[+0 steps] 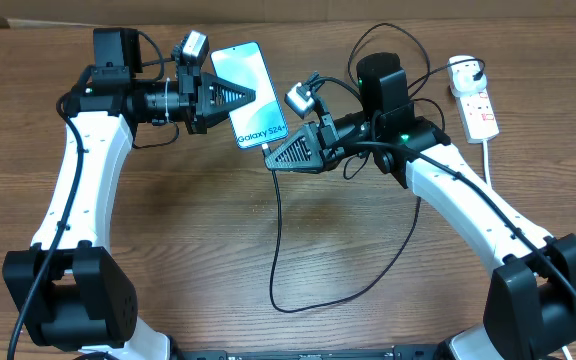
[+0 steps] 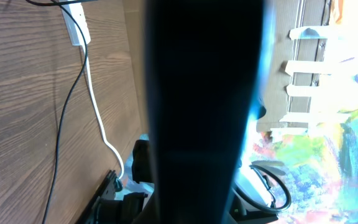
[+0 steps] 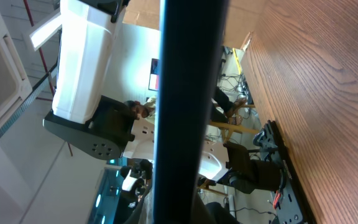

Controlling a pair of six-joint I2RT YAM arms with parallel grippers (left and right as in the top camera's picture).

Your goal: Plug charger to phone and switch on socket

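Note:
The phone (image 1: 246,80), cyan screen up with "Galaxy S24" at its near end, is held above the table by my left gripper (image 1: 250,97), which is shut on its left edge. Its dark back fills the middle of the left wrist view (image 2: 197,93). My right gripper (image 1: 271,157) is at the phone's near right corner, shut on the end of the charger (image 1: 274,240); the connector tip is visible. The phone is a dark upright bar in the right wrist view (image 3: 188,93). The black cable loops across the table to the socket (image 1: 478,105) at the far right.
The socket's thick white cord (image 2: 95,106) and the socket's end (image 2: 74,25) show in the left wrist view, with the black cable (image 2: 61,124) beside them. A cardboard wall runs along the table's far edge (image 1: 298,12). Both arm bases stand at the near corners.

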